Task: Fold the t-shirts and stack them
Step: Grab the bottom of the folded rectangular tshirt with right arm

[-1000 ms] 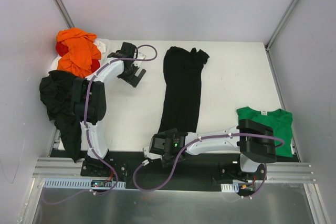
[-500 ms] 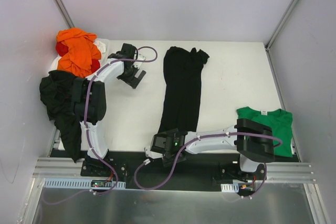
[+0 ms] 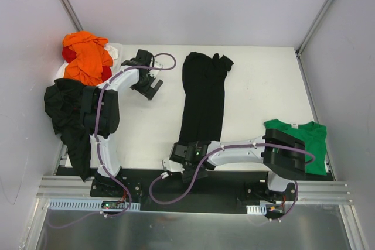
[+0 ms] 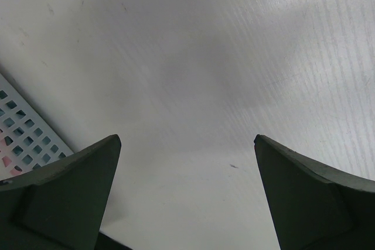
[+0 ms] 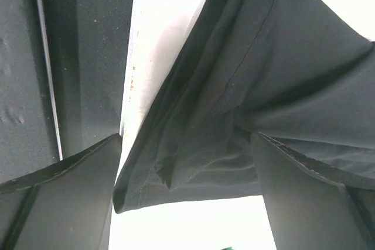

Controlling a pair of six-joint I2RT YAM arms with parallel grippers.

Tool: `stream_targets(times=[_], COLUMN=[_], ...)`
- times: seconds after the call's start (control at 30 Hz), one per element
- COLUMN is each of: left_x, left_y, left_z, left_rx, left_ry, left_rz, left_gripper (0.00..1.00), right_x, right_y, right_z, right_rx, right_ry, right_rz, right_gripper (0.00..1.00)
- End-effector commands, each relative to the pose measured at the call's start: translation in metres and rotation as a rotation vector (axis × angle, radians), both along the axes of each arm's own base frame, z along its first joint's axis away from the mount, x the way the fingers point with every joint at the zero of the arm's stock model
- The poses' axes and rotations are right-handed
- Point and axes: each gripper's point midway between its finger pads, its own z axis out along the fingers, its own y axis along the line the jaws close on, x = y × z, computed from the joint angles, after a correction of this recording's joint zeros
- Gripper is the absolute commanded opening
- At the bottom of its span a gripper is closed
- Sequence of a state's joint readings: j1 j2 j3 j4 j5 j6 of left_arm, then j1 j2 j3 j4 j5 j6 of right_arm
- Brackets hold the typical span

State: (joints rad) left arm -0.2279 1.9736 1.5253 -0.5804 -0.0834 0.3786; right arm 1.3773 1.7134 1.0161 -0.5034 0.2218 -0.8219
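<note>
I use the long black t-shirt (image 3: 202,100) as my marker. It lies as a thin strip in the middle of the tabletop (image 3: 263,80). The right jaws sit at its near end, wide apart, with its hem (image 5: 176,174) between them and nothing pinched. The left jaws are wide apart too. They are off to the left of its far end, over bare tabletop, and hold nothing. The green t-shirt (image 3: 304,136) lies flat to the right of its near end. The orange t-shirt (image 3: 88,57) and a red t-shirt (image 3: 69,55) are in a heap far to its left. Another black t-shirt (image 3: 67,112) hangs over the side of the tabletop there.

What could go wrong? I think the right jaws may pinch only the top layer, because the hem lies in loose layers. Then the strip would fall open. The near end is just beside the tabletop's edge, so a low push could bump a finger on that edge. The hanging black t-shirt could slip off if the left arm (image 3: 102,115) rubs it.

The top view shows me all the shirts at once. Only the right wrist view shows the layers and the hem seam. The left wrist view shows mostly tabletop and a white grid with red cloth behind its holes (image 4: 17,121).
</note>
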Motion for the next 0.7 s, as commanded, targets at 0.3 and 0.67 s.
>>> stream_targets(times=[0.3,0.67], left_x=[-0.004,-0.003], left_y=[0.003,0.003], left_z=[-0.01,-0.011], left_rx=[0.018,0.017], left_ry=[0.028,0.026], left_rz=[-0.008,-0.011], left_gripper=[0.99,0.99], right_x=[0.029,0.035], right_y=[-0.008,-0.004], right_z=[0.019,0.04], right_rx=[-0.005,0.025], right_ry=[-0.05,-0.08], right_rz=[0.003,0.0], right_gripper=[0.93,0.93])
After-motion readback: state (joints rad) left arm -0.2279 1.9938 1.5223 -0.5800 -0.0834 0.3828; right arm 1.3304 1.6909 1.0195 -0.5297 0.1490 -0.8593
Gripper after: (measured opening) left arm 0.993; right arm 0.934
